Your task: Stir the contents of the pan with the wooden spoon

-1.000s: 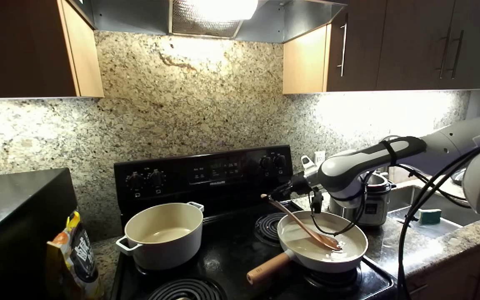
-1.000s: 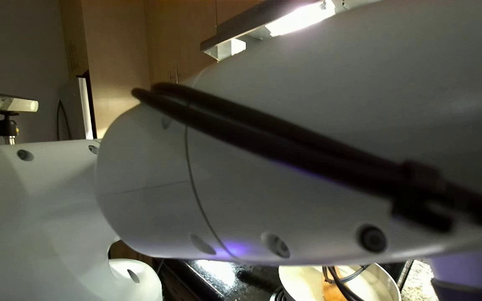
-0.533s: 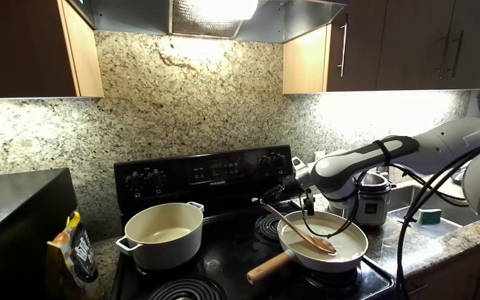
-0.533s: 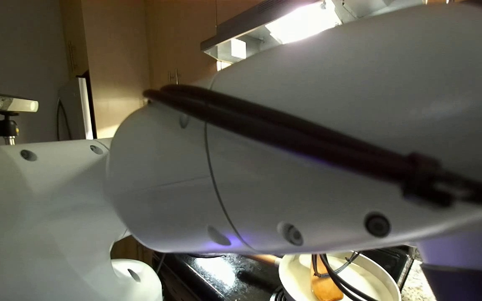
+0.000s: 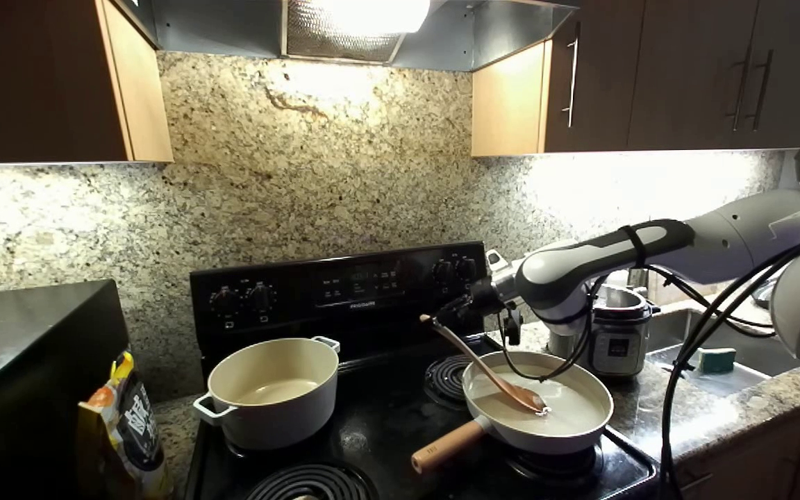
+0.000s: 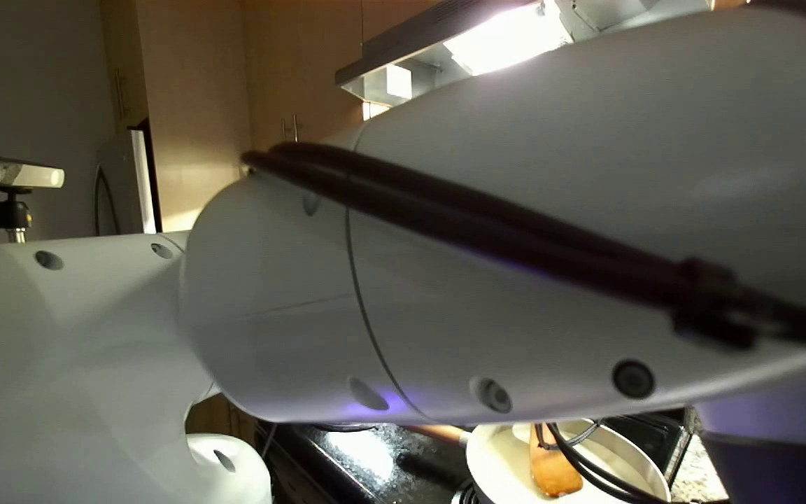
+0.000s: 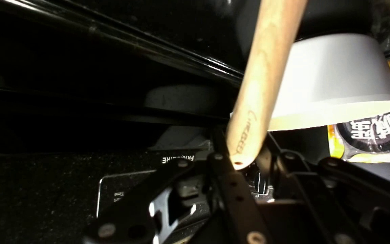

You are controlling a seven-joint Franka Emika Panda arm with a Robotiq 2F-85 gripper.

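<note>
I've got the pincer (image 7: 245,144) drawn in tight and clamped on the wooden spoon (image 5: 476,359) near the top of its slim handle, where the wrist view shows me some lettering and a small hole. The spoon slants down from the pincer, its bowl (image 5: 526,397) reaching the surface of the pale contents (image 5: 577,406) in the pan (image 5: 553,444); I can't tell how deep the tip dips. The pan sits on the stove (image 5: 372,427), below the pincer and back toward the arm (image 5: 740,232). Also lower than the pincer, on the side away from the arm, stands the two-handled cream pot (image 5: 285,420). Behind the pincer, on the arm's side, I see an electric multicooker (image 5: 619,347) on the tabletop (image 5: 688,420).
</note>
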